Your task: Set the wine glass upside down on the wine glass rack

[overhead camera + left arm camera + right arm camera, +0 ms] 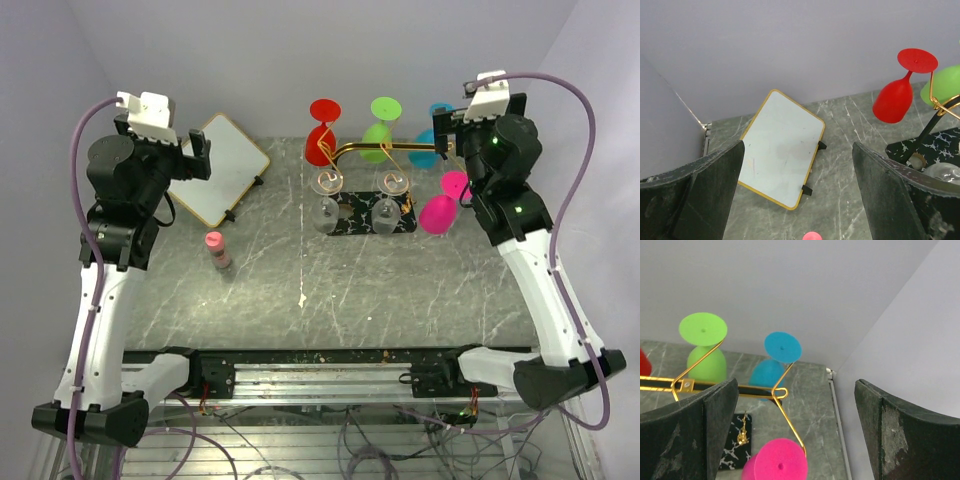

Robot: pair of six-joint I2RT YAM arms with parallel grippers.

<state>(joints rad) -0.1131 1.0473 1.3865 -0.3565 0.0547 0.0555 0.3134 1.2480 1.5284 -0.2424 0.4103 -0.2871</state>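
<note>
Bolted arm bases (330,372) sit closest in the overhead view. Beyond them the left pincer (197,152) hangs released over the white board (228,170). The right pincer (448,128) is released too, with the wine glass rack (360,148) to its left and the pink wine glass (438,213) hanging foot-up on the rack just below it.

From the left wrist, spread fingers (705,190) frame the board, with a red glass (894,100) ahead-right.

From the right wrist, the pink foot lies low between wide-apart fingers, with the blue glass (782,347) ahead.
</note>
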